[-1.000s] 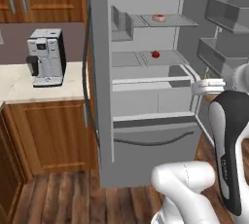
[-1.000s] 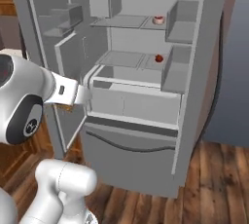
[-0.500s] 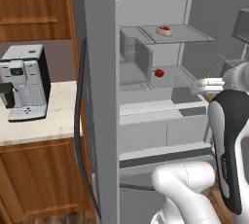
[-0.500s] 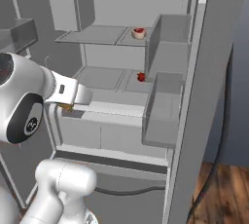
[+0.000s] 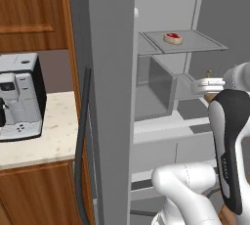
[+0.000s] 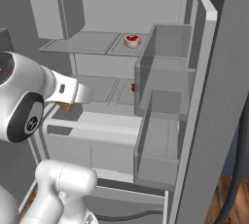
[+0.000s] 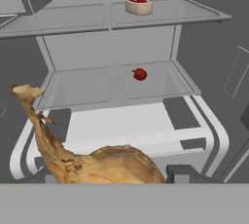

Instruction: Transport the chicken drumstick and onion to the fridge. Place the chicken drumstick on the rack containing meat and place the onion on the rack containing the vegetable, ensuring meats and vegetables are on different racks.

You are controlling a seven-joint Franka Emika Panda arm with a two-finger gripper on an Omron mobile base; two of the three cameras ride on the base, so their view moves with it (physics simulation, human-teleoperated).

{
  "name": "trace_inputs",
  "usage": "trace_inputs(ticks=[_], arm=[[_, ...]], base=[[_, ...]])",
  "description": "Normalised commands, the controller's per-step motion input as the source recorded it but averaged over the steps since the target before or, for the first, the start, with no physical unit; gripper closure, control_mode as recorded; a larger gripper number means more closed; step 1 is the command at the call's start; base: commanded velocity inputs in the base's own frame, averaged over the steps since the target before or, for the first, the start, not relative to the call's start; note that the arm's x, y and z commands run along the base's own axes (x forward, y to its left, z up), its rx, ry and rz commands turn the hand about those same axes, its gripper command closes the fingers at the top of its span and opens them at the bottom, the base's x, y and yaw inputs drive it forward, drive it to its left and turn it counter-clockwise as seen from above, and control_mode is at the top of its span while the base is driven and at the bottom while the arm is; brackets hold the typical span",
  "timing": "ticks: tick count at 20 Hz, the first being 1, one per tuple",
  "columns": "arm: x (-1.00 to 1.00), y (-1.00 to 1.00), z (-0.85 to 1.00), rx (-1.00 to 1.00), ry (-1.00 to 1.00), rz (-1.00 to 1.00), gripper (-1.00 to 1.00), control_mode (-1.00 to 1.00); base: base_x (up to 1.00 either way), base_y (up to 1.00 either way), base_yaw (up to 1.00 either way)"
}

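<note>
**Gripper holding the drumstick in front of the open fridge**

The gripper (image 7: 114, 177) is closed on the chicken drumstick (image 7: 82, 157). In the hand view the thick, meaty end sits between the two dark finger tips (image 7: 182, 173) at the bottom of the picture, and the thin bone end rises up and to the left. The jaws stand fairly wide apart, spread by the thickness of the meat.

In the right base view the hand reaches toward the fridge (image 6: 194, 121), with a brown part of the drumstick showing just under the wrist. In the left base view a little of it shows beside the white hand, at the right edge of the fridge interior.

The fridge is open, and two translucent shelves face the gripper.

- Upper shelf (image 7: 87, 18): carries a piece of red meat (image 7: 138, 6) toward its right half.
- Lower shelf (image 7: 97, 89): carries a small red vegetable (image 7: 140, 74) near its middle.

The drumstick is held below and in front of the lower shelf, apart from both shelves and from both items on them.

A coffee machine (image 5: 17, 97) stands on the counter (image 5: 53, 138) left of the fridge.
</note>
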Motion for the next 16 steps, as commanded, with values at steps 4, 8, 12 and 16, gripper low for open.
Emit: trace_inputs(ticks=[4,8,12,16], arm=[[0.0,0.0,0.0,0.0,0.0,0.0,1.0,1.0],[0.0,0.0,0.0,0.0,0.0,0.0,1.0,1.0],[0.05,-0.01,-0.04,0.0,0.0,0.01,1.0,-1.0],[0.28,-0.01,-0.43,0.0,-0.01,0.04,1.0,-1.0]], base=[[0.29,0.0,0.0],[0.19,0.0,0.03],[0.14,-0.03,0.03],[0.0,0.0,0.0]])
